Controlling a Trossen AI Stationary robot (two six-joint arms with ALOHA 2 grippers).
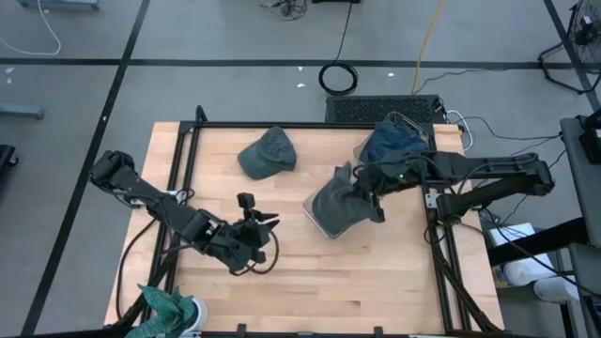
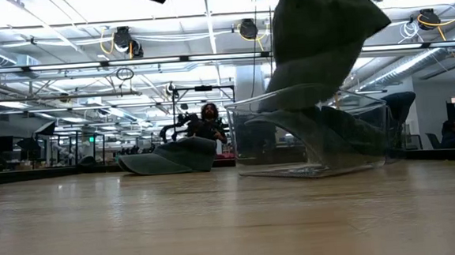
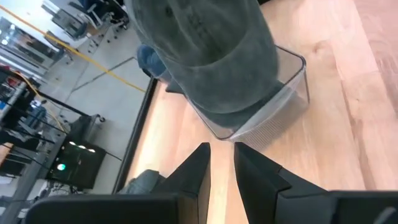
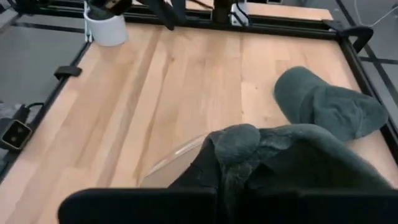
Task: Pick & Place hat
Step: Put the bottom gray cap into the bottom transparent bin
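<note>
A grey-green hat (image 1: 336,202) hangs from my right gripper (image 1: 366,194) over a clear plastic container (image 1: 315,218). In the low view the hat (image 2: 317,35) comes down from above into the container (image 2: 370,134). The left wrist view shows the hat (image 3: 199,50) in the container (image 3: 289,87) from across the table. A second green hat (image 1: 268,153) rests brim-down on the wood near the far edge. My left gripper (image 1: 255,228) waits near the table's middle-left, its fingers (image 3: 198,174) a narrow gap apart, touching nothing. My right gripper is shut on the hat's bunched cloth (image 4: 239,146), coming from the table's right side. Its own body hides the fingers in the right wrist view, so which part they hold cannot be told. The hat hangs below, its lower part (image 2: 313,98) inside the clear container.
A heap of blue cloth (image 1: 394,143) lies at the far right corner. A white pot with a green leafy plant stands at the near left corner. A black frame (image 1: 192,141) borders the table. Bare wood (image 1: 376,282) lies toward the near edge.
</note>
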